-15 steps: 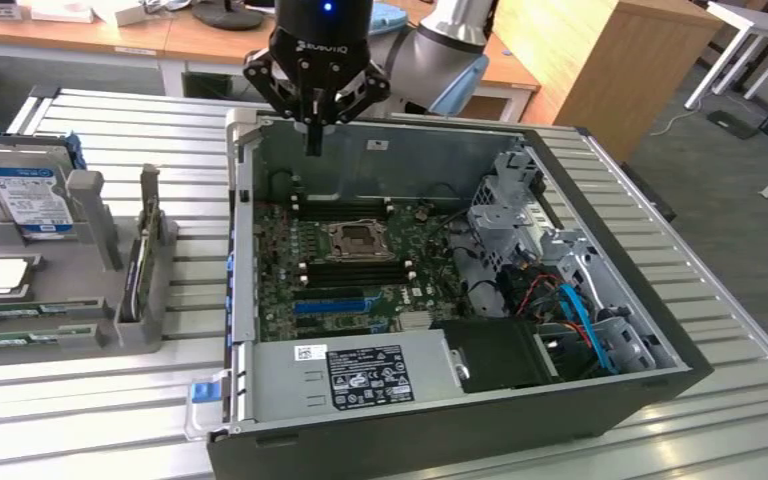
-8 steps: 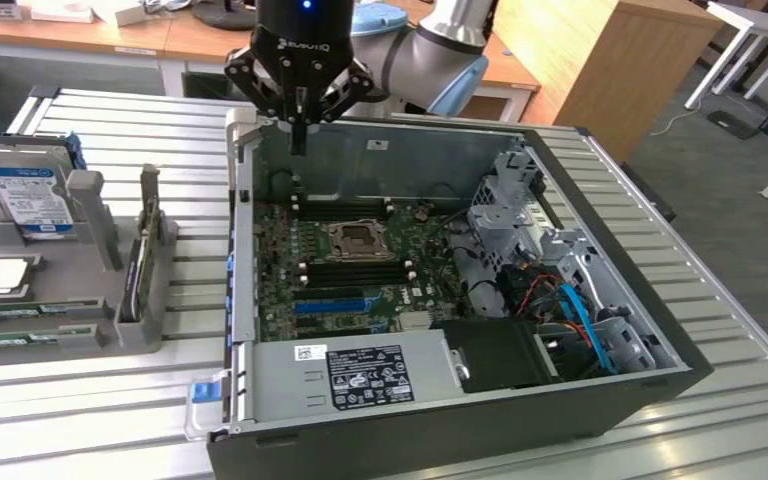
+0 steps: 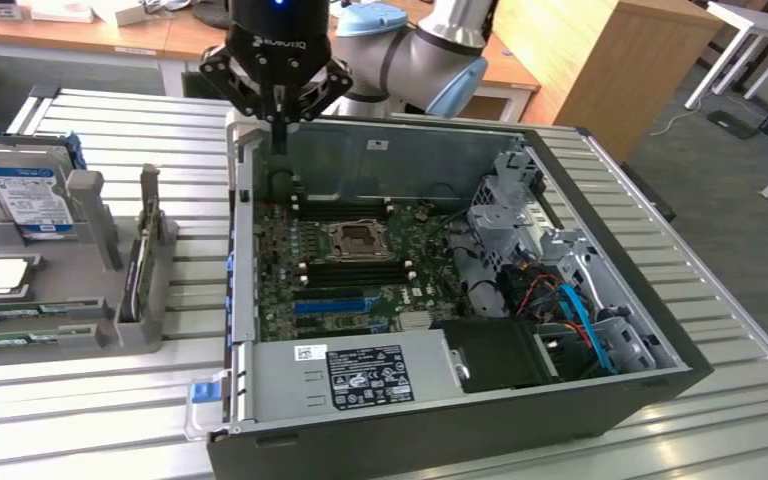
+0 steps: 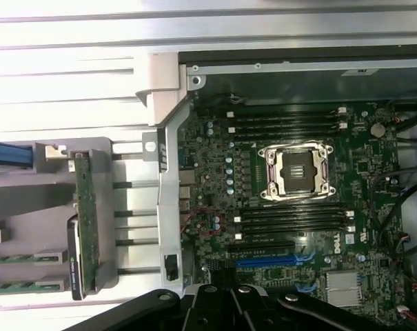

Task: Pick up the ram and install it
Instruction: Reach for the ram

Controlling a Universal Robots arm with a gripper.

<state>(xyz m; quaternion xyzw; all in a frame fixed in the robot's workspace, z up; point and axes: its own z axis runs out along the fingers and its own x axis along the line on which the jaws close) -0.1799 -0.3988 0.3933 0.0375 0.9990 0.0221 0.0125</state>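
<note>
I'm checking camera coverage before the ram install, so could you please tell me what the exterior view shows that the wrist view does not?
The exterior view adds the arm, the hard drive label and the power supply. The wrist view adds the coin cell and the green face of the upright board. Both share the end effector, CPU socket, blue slot and ram sticks lying in the holder.
</note>
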